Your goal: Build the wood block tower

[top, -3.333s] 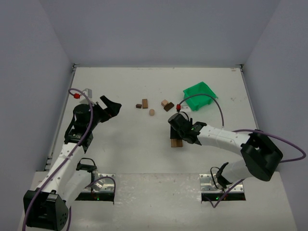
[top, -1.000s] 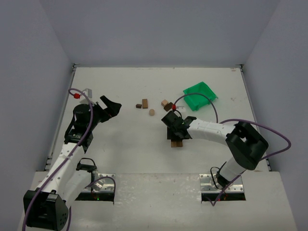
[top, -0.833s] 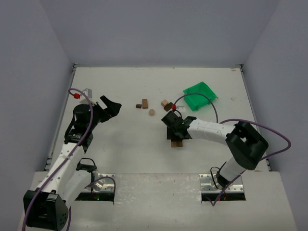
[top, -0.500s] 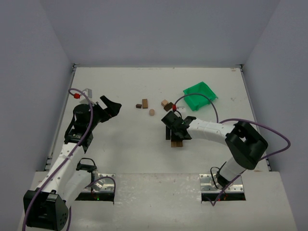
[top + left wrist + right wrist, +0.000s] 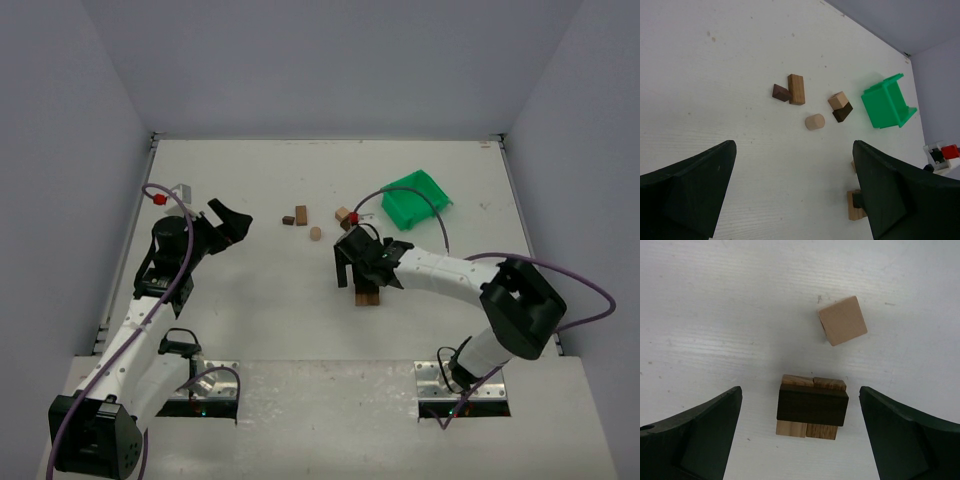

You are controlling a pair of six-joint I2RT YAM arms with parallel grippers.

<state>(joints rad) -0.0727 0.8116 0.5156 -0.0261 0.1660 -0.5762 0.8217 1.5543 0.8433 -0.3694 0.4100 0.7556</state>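
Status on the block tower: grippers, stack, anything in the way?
Left gripper open, far from stack. Right gripper open over wood block tower, dark block across two tan blocks. Loose tan cube beside it, not touching.

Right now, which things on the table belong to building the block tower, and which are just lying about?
For the job: wood block tower, tan cube beside it, tan cylinder, long tan block, small dark block, tan-and-dark pair.
Lying about: green bin.
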